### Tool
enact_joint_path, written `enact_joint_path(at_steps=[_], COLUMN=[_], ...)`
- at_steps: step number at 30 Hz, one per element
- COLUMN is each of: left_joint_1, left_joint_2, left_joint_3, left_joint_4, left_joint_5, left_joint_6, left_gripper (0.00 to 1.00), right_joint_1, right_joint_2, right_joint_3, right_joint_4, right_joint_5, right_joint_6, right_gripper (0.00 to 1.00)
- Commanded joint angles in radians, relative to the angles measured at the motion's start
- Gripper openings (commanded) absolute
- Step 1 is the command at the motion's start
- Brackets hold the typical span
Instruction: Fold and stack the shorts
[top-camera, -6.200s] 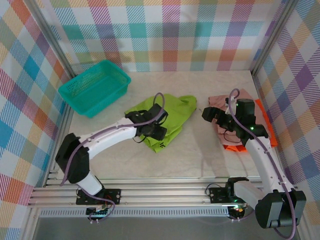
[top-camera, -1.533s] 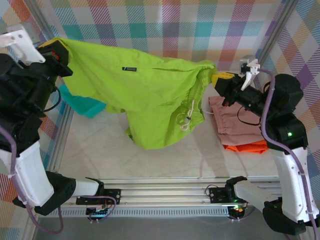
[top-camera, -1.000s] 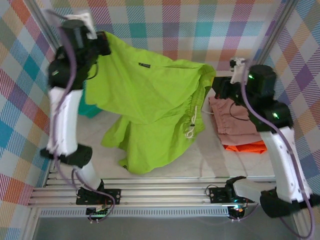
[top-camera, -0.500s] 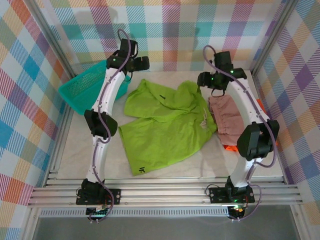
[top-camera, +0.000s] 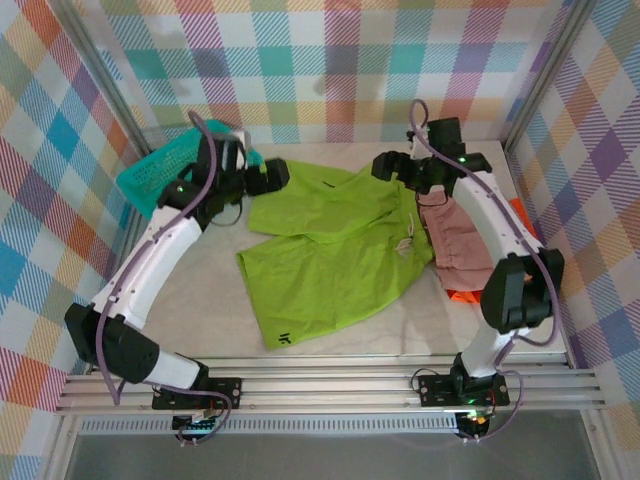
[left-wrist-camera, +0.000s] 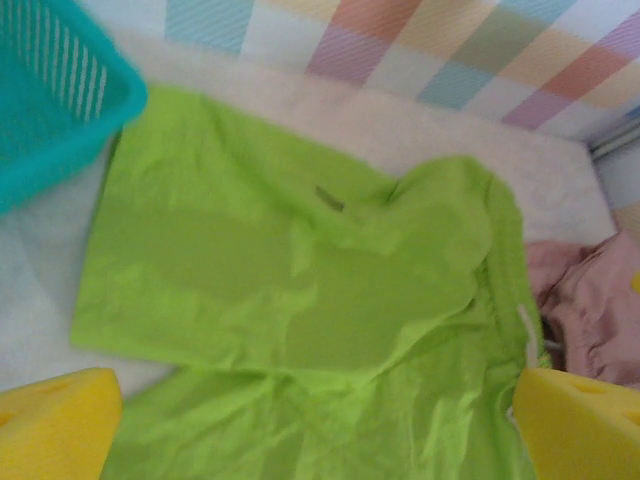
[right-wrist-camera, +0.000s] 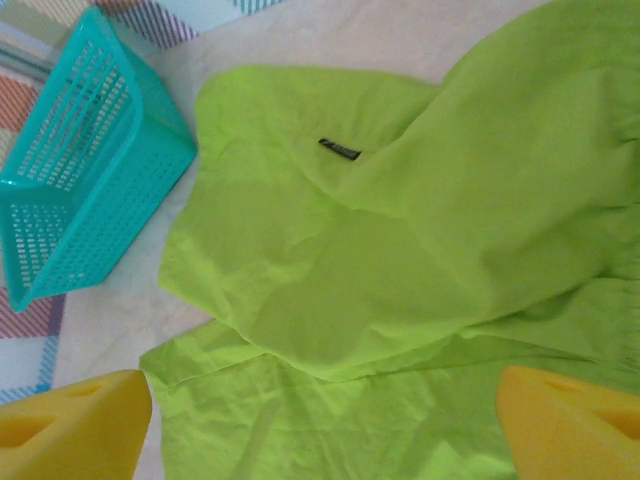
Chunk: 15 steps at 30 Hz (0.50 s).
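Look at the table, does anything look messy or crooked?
The green shorts lie crooked and wrinkled in the middle, one part flopped over the rest, not neatly folded yet. Their waistband side sits right against the pink shorts, which rest on the orange shorts. Nothing looks torn or spilled.

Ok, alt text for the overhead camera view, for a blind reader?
Lime green shorts lie spread out mid-table, with the left gripper and right gripper open near their far edge. Pink shorts rest on orange shorts at the right; a teal basket sits far left.
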<state>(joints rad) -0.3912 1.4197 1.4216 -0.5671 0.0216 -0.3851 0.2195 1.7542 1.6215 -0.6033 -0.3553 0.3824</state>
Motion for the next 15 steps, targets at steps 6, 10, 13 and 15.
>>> enact_joint_path(at_steps=[6, 10, 13, 15], left_joint_1=[-0.165, -0.228, -0.251, -0.267], left_joint_2=[-0.109, -0.135, -0.122, -0.108], left_joint_3=[-0.469, -0.603, -0.654, -0.686], left_joint_4=[0.211, 0.268, 0.27, 0.281], left_joint_5=[-0.049, -0.095, -0.12, -0.129], left_joint_6=[-0.229, -0.285, -0.304, -0.319], left_gripper=[1.0, 1.0, 1.0, 1.0], right_joint_1=[0.036, 0.038, 0.038, 0.037], right_joint_2=[0.351, 0.502, 0.6, 0.67], right_joint_3=[0.259, 0.406, 0.511, 0.592], right_joint_4=[0.058, 0.057, 0.06, 0.038], right_joint_5=[-0.13, -0.121, -0.117, -0.108], right_joint_6=[0.124, 0.154, 0.175, 0.185], right_gripper=[0.9, 0.9, 0.9, 0.9])
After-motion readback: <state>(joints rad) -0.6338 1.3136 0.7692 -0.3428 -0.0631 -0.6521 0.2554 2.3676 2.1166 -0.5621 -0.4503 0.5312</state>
